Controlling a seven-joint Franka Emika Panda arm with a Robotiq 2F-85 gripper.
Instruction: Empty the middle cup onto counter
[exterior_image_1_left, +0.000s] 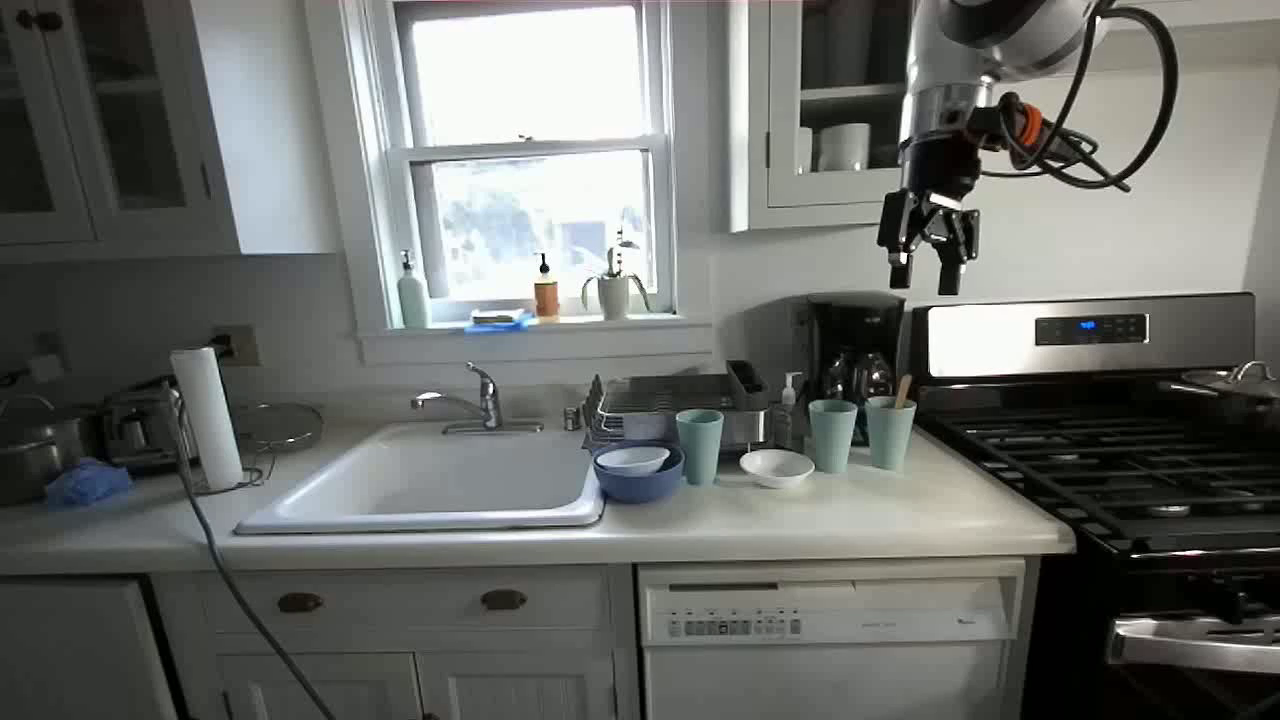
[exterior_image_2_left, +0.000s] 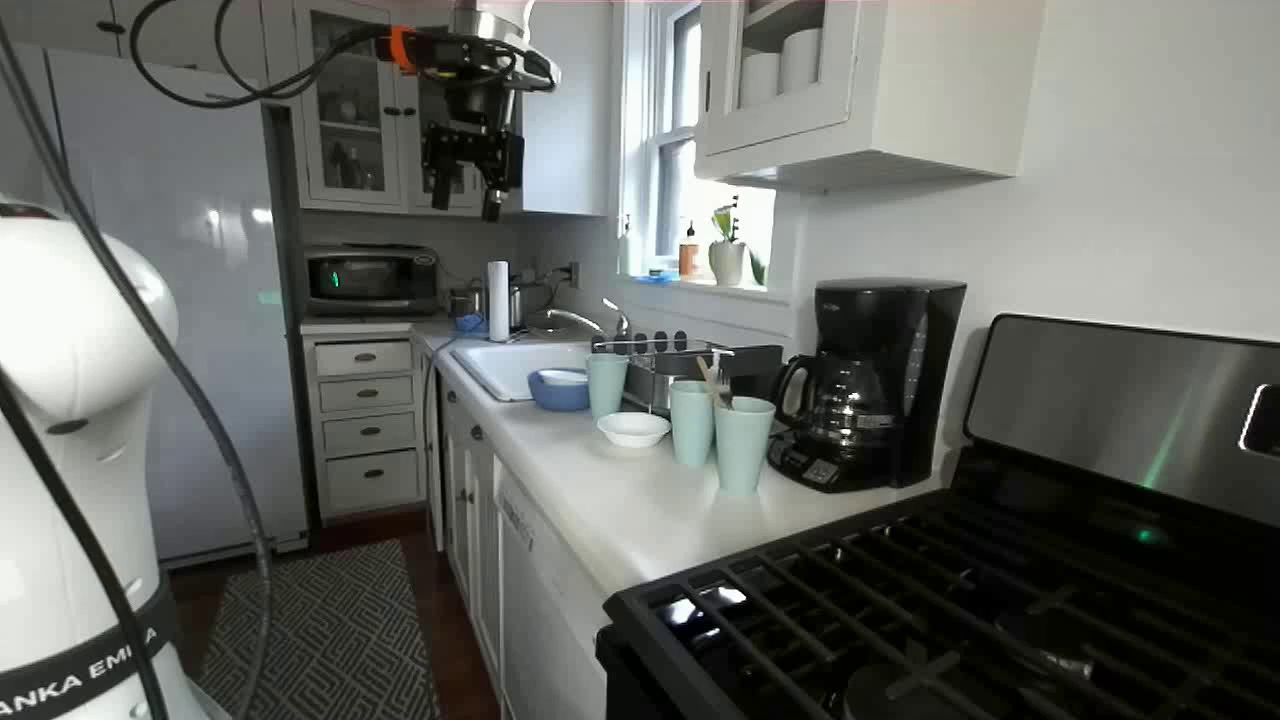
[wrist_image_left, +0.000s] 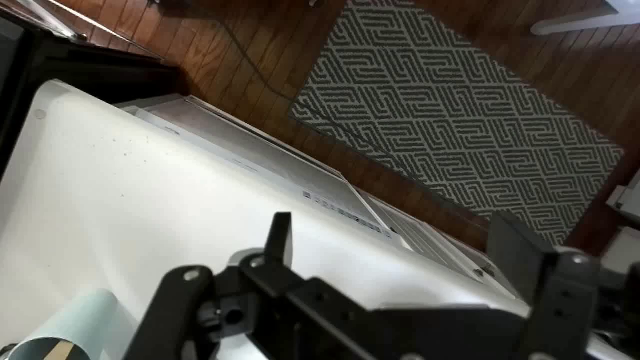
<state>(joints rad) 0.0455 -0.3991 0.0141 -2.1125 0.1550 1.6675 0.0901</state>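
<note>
While the gripper (exterior_image_1_left: 926, 280) hangs high in the air, touching nothing, all the real business looks to be ahead. Its fingers (wrist_image_left: 279, 230) are spread wide, nothing between them, and the wrist view has the front edge of the counter (exterior_image_1_left: 900, 520) crossing below the gap. And there's the target, the middle cup (exterior_image_1_left: 832, 437): upright, well back from that front edge, near the counter's end by the stove (exterior_image_1_left: 1120, 460), coffee maker (exterior_image_2_left: 890, 370) behind it toward the back edge. The end cup (exterior_image_1_left: 889, 437), wooden handle (exterior_image_1_left: 903, 390) poking out, is just beside it; the third cup (exterior_image_1_left: 700, 447) stands off toward the sink (exterior_image_1_left: 420, 520), past a white bowl (exterior_image_1_left: 777, 470). So what's the score? No grip, no lift, no tip: I'd call this the very start. What's inside the middle cup, I can't see. Dark specks (wrist_image_left: 125, 154) show by the front corner at the stove, but with the cup standing straight, I wouldn't credit them as a pour. Left to do, by my reckoning: come down, close on the cup without nudging its neighbour, lift, and tip it out onto the counter, likely short of the front edge.
</note>
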